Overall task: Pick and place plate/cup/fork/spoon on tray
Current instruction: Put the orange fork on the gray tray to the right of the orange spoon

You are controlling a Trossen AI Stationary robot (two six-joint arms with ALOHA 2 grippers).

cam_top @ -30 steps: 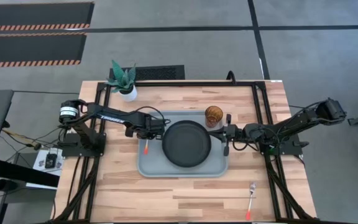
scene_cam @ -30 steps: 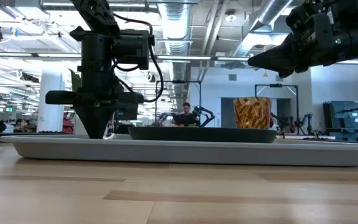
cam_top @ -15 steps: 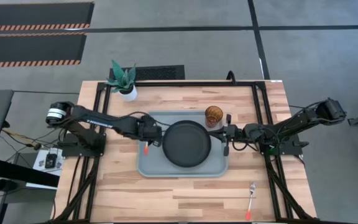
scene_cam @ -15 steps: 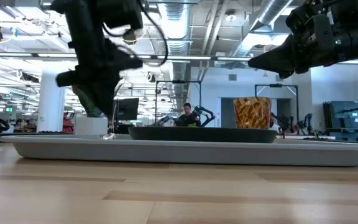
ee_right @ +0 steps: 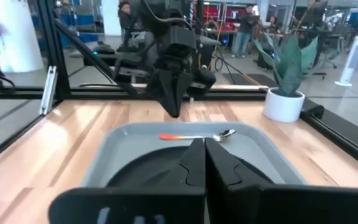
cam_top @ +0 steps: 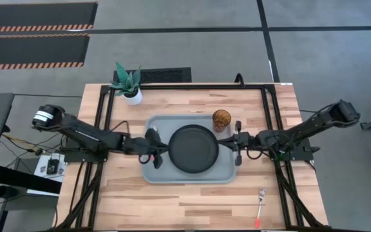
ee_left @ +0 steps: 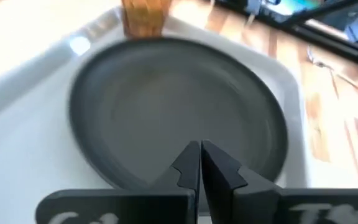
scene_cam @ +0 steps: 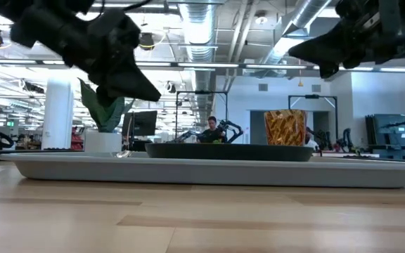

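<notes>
The black plate (cam_top: 193, 149) lies in the middle of the grey-blue tray (cam_top: 189, 177). The amber cup (cam_top: 221, 119) stands upright on the tray's far right corner. The spoon (ee_right: 197, 135) lies flat on the tray's left part, left of the plate; in the high view my left gripper hides it. The fork (cam_top: 260, 200) lies on the table near the front right. My left gripper (cam_top: 158, 154) is shut and empty, raised above the tray's left part (ee_left: 201, 163). My right gripper (cam_top: 237, 149) is shut and empty above the tray's right rim (ee_right: 204, 158).
A white pot with a green plant (cam_top: 131, 93) stands at the table's far left. Black frame rails (cam_top: 272, 116) run along both sides of the table. Bare wood lies in front of the tray (cam_top: 192, 206).
My left gripper has risen off the tray's left part, tipped from pointing down to slanting, and gone toward the table's near edge as its arm drew back left. The spoon stays on the tray.
</notes>
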